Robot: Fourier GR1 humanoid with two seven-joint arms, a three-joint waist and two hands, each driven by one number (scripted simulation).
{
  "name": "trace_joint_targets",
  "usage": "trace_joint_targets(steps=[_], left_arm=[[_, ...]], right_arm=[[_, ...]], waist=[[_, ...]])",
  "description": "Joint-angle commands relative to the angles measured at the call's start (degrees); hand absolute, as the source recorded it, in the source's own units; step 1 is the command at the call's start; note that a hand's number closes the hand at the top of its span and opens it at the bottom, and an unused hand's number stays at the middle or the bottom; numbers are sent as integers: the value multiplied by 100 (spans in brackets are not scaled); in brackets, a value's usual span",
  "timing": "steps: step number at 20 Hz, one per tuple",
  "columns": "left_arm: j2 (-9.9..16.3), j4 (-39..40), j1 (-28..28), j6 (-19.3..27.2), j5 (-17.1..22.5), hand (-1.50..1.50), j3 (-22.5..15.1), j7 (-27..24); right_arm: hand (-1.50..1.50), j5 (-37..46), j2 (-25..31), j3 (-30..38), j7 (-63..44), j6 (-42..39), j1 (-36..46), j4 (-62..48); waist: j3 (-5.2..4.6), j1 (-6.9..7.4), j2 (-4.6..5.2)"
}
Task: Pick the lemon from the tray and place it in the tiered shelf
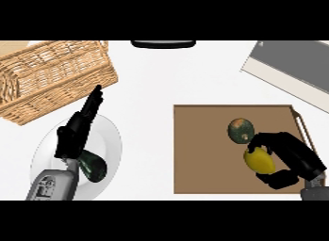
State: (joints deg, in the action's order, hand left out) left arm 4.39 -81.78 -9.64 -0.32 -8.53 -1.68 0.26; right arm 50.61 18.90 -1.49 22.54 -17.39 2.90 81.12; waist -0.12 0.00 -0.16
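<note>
Already we had the right hand curled round the lemon on the brown tray, just beside a greenish fruit. We judged it light, firm and smooth-skinned, best held across its middle. Left hand lay straight-fingered over the plate.

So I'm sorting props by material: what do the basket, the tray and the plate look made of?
The basket looks like woven wicker: tan strands in an open lattice. The tray looks like wood or board: flat matte brown, with a raised rim and a pale handle. The plate looks like glazed ceramic, possibly plastic: smooth white with soft shading.
</note>
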Motion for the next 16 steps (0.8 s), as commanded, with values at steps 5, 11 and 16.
trace_joint_targets(steps=[5, 11, 16], left_arm=[[86, 461, -298, -73, 37, 0, 233, -216], [-102, 36, -169, -100, 16, 0, -62, 70], [-51, -13, -353, -219, -16, 0, -152, 105]], right_arm=[[150, 11, -723, 225, -1194, -6, 541, -16], [150, 678, -1857, 1065, -4424, 1385, 1100, -363], [150, 264, -1880, 782, -6095, 2844, 2348, -236]], waist=[[7, 0, 32], [-17, 225, 93], [18, 487, 46]])
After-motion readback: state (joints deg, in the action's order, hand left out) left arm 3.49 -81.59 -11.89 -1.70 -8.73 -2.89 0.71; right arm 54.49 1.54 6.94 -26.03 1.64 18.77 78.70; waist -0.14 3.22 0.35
